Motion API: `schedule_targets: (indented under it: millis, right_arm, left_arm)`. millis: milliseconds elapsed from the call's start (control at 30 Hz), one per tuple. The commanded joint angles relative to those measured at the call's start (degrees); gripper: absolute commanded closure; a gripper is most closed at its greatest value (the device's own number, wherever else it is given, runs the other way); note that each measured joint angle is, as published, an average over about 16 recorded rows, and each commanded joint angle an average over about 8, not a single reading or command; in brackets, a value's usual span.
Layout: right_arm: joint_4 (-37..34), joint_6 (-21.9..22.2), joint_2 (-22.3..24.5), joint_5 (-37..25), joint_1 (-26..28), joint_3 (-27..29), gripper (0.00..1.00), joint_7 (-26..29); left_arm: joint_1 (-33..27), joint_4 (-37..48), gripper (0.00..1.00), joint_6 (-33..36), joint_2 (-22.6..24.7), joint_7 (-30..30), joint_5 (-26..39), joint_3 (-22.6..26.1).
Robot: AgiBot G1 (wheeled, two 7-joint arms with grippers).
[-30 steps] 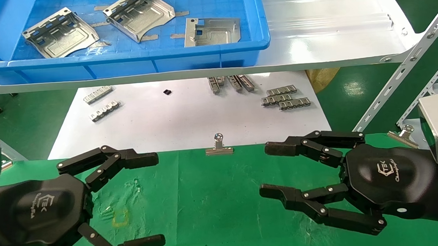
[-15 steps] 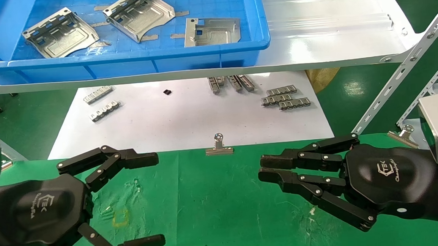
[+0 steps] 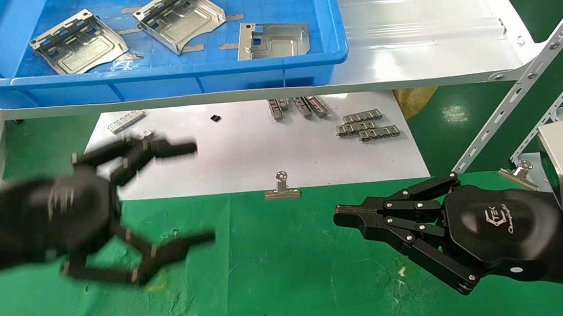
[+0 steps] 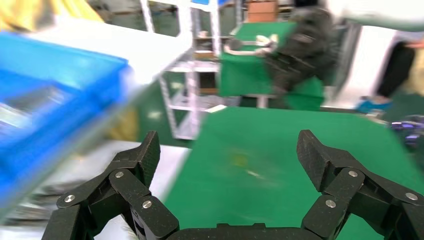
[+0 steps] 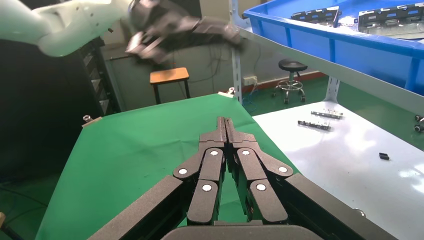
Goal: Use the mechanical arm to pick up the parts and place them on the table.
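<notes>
Three silver sheet-metal parts lie in the blue bin (image 3: 266,76) on the shelf: one at the left (image 3: 78,42), one in the middle (image 3: 180,18), one at the right (image 3: 273,40). My left gripper (image 3: 199,192) is open and empty, raised above the near left of the green table (image 3: 279,275), its upper finger over the white sheet. In the left wrist view it (image 4: 227,150) spans the green cloth. My right gripper (image 3: 340,216) is shut and empty, high over the green table at the right; the right wrist view shows its fingers (image 5: 226,124) pressed together.
A white sheet (image 3: 242,155) beyond the green cloth holds small notched metal strips (image 3: 367,126) and a black chip (image 3: 215,117). A silver binder clip (image 3: 281,187) sits at the cloth's edge. A glossy white shelf (image 3: 426,46) with slanted metal struts (image 3: 517,99) overhangs.
My right gripper closed from partly open to shut. My left gripper, still open, lifted and moved away from me toward the white sheet and bin in the last half second.
</notes>
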Motion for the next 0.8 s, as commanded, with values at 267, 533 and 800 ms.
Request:
schedule_targets:
  millis: [267,533,800]
  right_arm:
    - [0.0,0.0,0.0,0.0,0.0,0.0,0.75,0.0]
    - [0.0,0.0,0.0,0.0,0.0,0.0,0.00,0.0]
    - [0.0,0.0,0.0,0.0,0.0,0.0,0.00,0.0]
  left_arm:
    - [-22.7,20.6,0.00,-7.6,12.3,0.8,15.4,6.4]
    - [-36.4,46.4,0.00,-23.3,25.3,7.1,26.9,10.9]
    - [-41.2,59.3,0.91,-33.9,31.9,9.4,31.5,13.1]
